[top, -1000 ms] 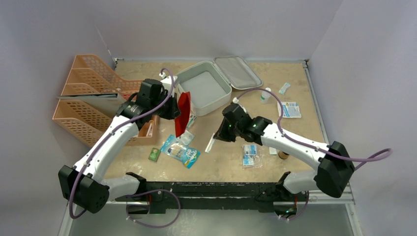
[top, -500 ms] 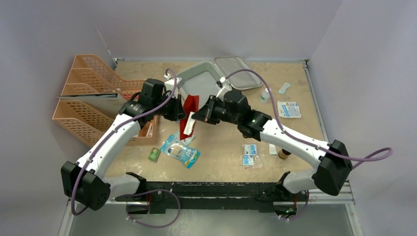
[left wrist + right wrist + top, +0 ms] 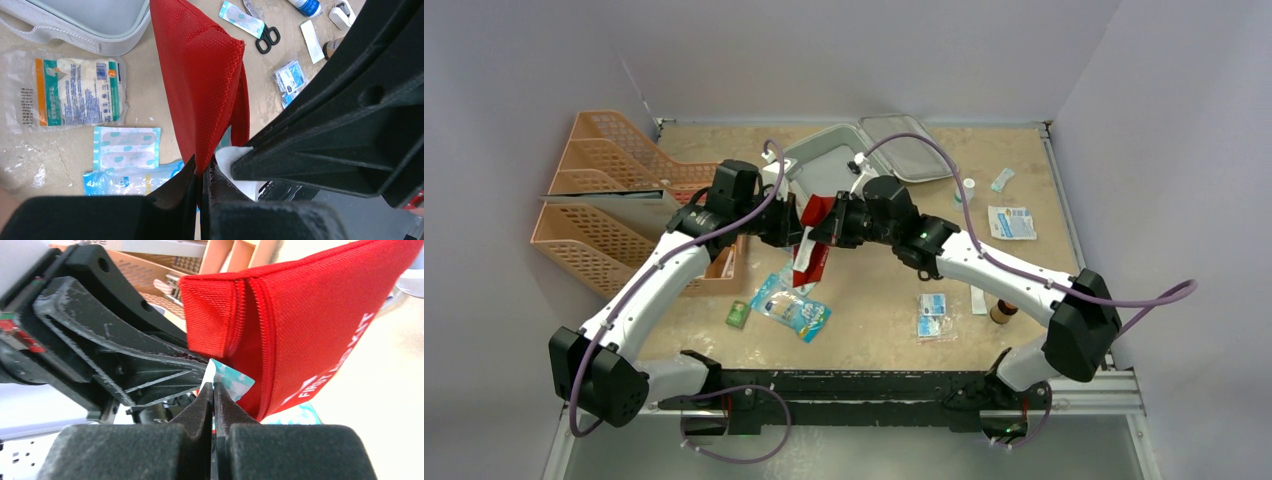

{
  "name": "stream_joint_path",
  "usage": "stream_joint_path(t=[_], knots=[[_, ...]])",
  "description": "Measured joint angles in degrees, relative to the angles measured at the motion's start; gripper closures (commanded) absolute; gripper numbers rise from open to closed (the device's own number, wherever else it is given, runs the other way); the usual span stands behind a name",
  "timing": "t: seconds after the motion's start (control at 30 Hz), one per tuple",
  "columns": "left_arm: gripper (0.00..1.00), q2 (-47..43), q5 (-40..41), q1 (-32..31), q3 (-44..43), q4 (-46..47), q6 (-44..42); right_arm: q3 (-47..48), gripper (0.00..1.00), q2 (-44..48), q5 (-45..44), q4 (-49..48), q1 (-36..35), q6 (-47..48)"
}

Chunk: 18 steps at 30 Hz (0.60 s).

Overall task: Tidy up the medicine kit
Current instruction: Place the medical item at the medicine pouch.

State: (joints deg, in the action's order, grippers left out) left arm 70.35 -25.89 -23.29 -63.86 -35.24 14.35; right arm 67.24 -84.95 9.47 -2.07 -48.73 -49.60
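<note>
Top external: medicine kit (image 3: pixel 822 165), far centre of table (image 3: pixel 874 310), open, cavity upward, lid (image 3: pixel 907 135) flat to its right; long axis left-right. Left gripper (image 3: pixel 200 172) clamps red pouch (image 3: pixel 200 75); right gripper (image 3: pixel 213 390) pinches teal-white packet (image 3: pixel 227 380).

The desk (image 3: pixel 884 300) carries the open medicine kit (image 3: pixel 824 165) at its far edge and orange mesh trays (image 3: pixel 594 185) at left; a blue packet (image 3: pixel 794 312) and green box (image 3: pixel 738 315) lie near the front. On the right lie sachets (image 3: pixel 934 315) and a white bottle (image 3: pixel 967 190).
</note>
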Motion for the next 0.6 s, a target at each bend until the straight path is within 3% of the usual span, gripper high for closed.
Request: stream_joint_path(t=[0.6], knots=[[1.0,0.6,-1.4,0.0,0.0,0.0,0.0,4.3,1.0,-0.2,-9.0,10.1,0.4,8.1]])
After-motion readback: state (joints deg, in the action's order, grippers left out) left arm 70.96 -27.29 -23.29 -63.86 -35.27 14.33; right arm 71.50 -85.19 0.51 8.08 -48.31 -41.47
